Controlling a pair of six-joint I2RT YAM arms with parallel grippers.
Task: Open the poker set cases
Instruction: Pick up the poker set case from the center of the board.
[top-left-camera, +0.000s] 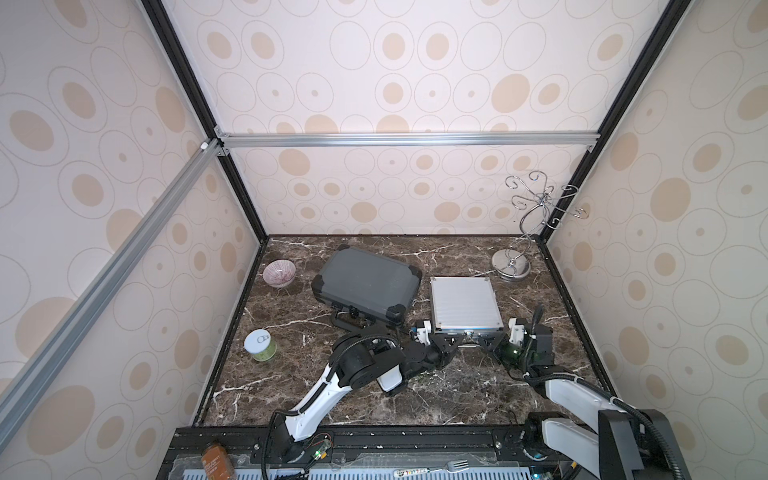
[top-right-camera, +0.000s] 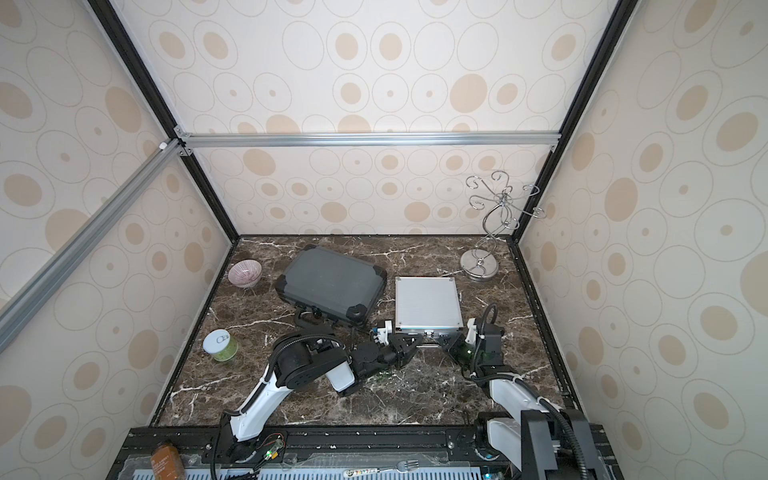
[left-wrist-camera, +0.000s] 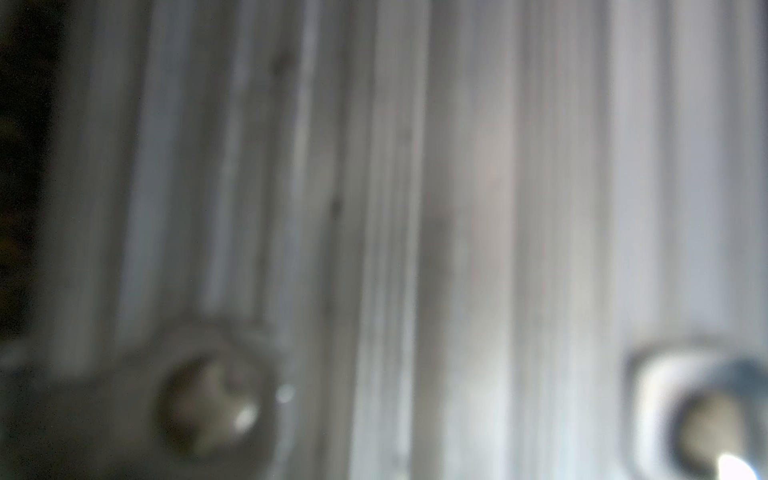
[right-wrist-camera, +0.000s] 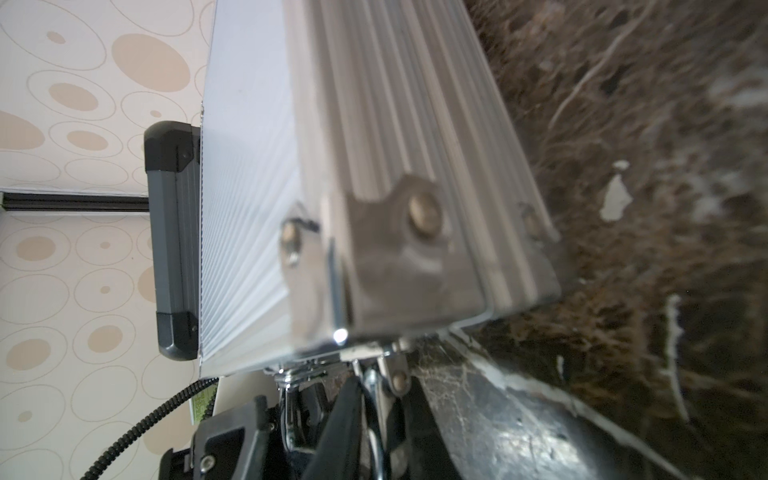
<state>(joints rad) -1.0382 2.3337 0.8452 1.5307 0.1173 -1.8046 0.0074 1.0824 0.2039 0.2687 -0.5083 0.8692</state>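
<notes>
Marble tabletop: dark grey case and silver aluminium case both closed.
Your right gripper, slightly open, and left gripper, state unclear, flank its front edge lower centre, presumably for latches.

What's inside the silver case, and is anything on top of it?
Nothing rests on the ribbed silver case; its lid is bare. The lid is down, so whatever is inside is hidden.

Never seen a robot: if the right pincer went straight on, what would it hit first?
Likely the chrome handle on the silver case, just ahead of the right pincer; contact is unclear.
</notes>
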